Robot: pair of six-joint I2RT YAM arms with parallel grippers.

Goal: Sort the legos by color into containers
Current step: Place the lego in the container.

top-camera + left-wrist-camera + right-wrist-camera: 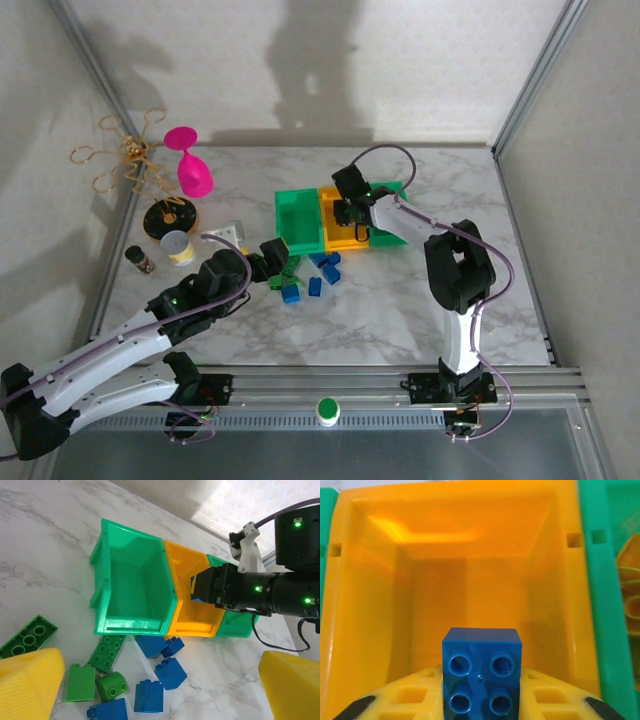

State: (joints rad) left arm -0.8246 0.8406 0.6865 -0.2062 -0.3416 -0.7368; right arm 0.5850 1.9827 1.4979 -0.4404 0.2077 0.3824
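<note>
My right gripper [481, 702] is shut on a blue four-stud lego [481, 672] and holds it just over the orange-yellow container [470, 535], [338, 228]. That bin stands between two green containers [298, 222] [392, 190]. A yellowish piece [631, 597] lies in the green bin to its right. Several blue legos [170, 672] and green legos [107, 651] lie loose on the marble in front of the left green bin [132, 580]. My left gripper [160, 690] hovers open above this pile, its yellow pads [30, 680] far apart and holding nothing.
At the table's back left stand a pink goblet [190, 168], a gold wire stand [128, 160], a black disc [170, 215], a small round cup [178, 247] and a small dark bottle [140, 260]. Metal frame posts run along both sides.
</note>
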